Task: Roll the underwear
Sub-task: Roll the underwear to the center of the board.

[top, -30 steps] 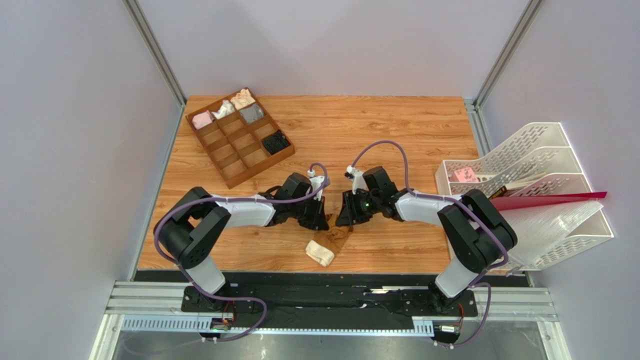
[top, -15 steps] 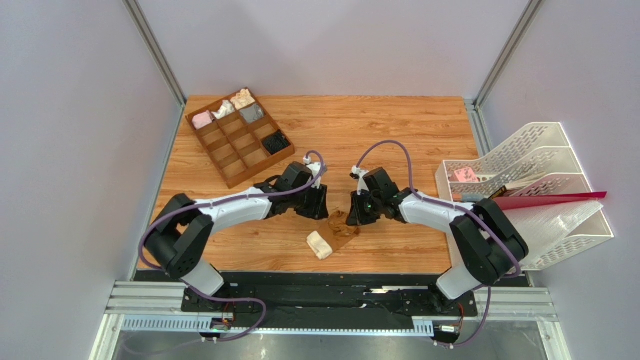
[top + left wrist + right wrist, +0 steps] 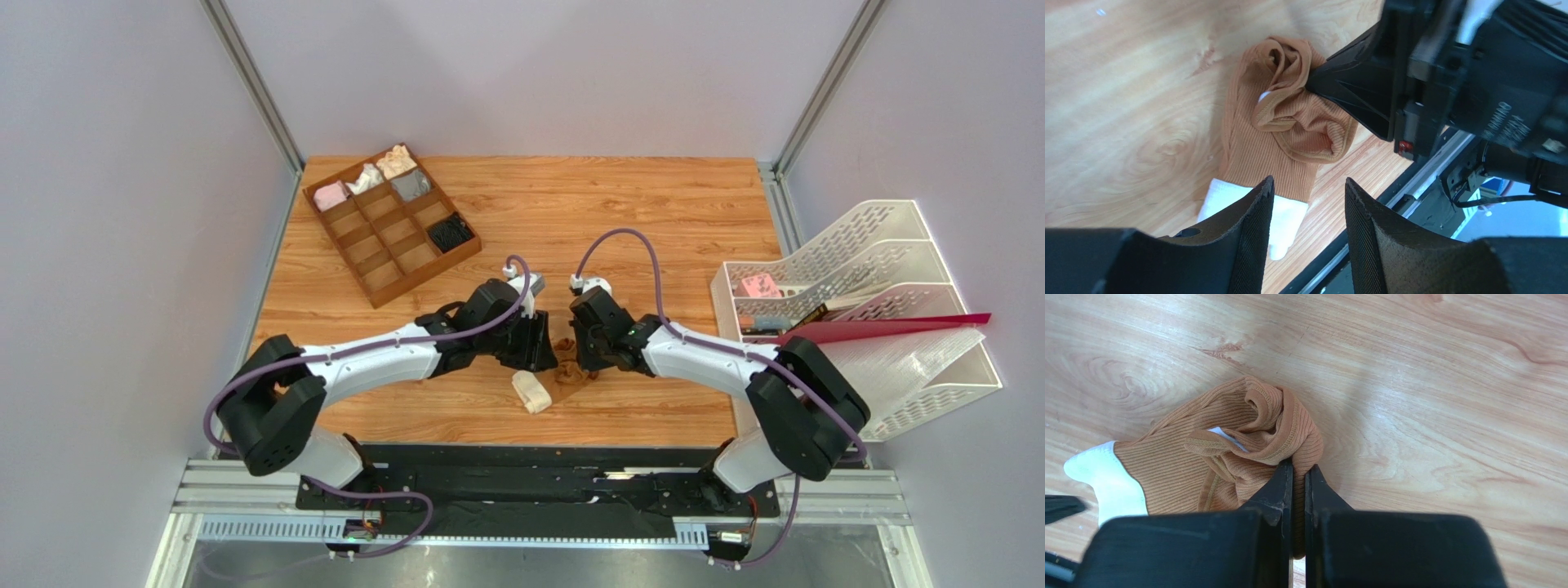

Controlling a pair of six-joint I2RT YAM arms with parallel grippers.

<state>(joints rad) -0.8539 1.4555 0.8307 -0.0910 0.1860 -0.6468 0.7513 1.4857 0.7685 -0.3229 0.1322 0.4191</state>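
Wood-grain table point(image 3: 638, 208) fills my overhead view. A divider tray point(image 3: 386, 239) sits well beyond the left gripper point(image 3: 541, 355), and a white file rack point(image 3: 859, 282) stands far out to the side of the right gripper point(image 3: 579, 355). Both grippers are low over the near middle, their tips close together. The underwear point(image 3: 566, 368) is a small brown bunch right at those tips. Its white band point(image 3: 530, 392) pokes out just on the near side of the left gripper.

On my left wrist camera the two fingers point(image 3: 1247, 245) stand apart with nothing between them, so that hand is open and holding nothing. The underwear lies on the wood just ahead of them, ribbed and crumpled. The band is the end closest to the fingertips and is partly hidden behind one of them. The right gripper comes in from ahead and to the right, its tip pressed into the bunched fold at the far end of the cloth.

On my right wrist camera the jaws are closed almost flat together, and a brown fold is nipped at their tips. The rest of the garment spreads ahead and to the left of the fingers, resting on the table, with the band at its far left end.
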